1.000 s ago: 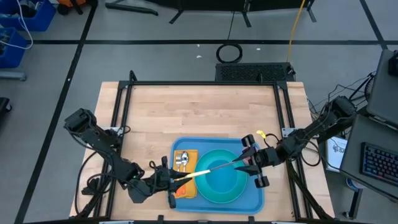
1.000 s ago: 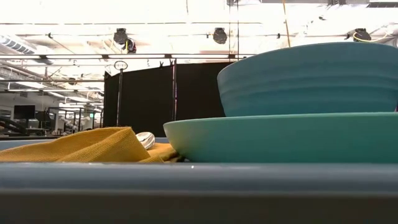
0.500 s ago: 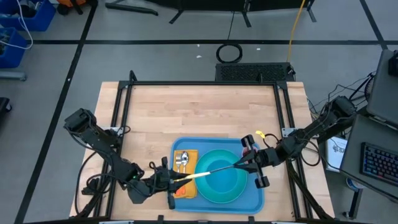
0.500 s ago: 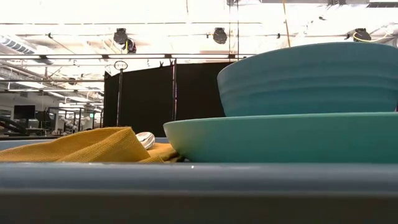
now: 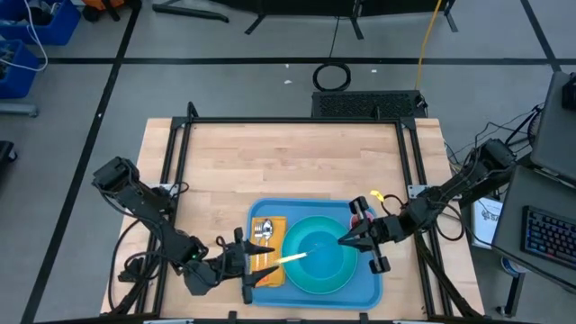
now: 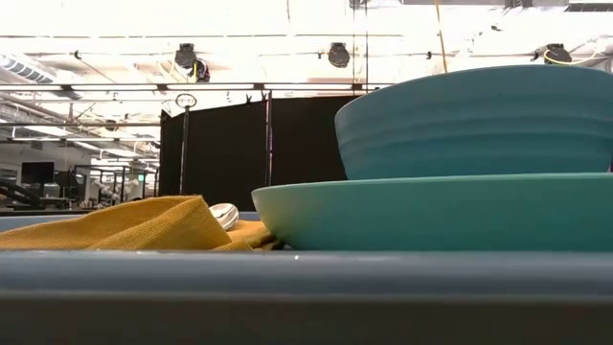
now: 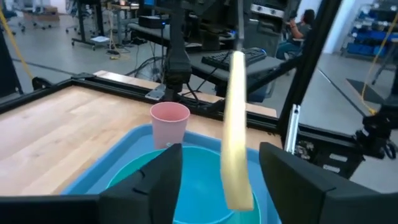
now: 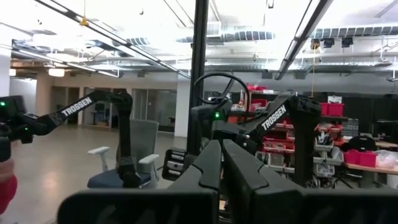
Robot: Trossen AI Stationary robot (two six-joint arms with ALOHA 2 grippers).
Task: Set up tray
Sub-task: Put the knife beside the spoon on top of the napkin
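Both hands hover over the tray [image 5: 369,290]: left hand [image 5: 256,265] open, right hand [image 5: 346,240] closed, holding a knife by its blade.

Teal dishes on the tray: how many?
2, stacked on the tray: the teal plate right of the yellow napkin, and the bowl on top of it. Others could be hidden underneath.

Plate [image 5: 320,260] on tray [image 5: 367,290], napkin [image 5: 267,243] at its left holding perhaps spoons [image 5: 263,231], cup [image 5: 360,206] behind.
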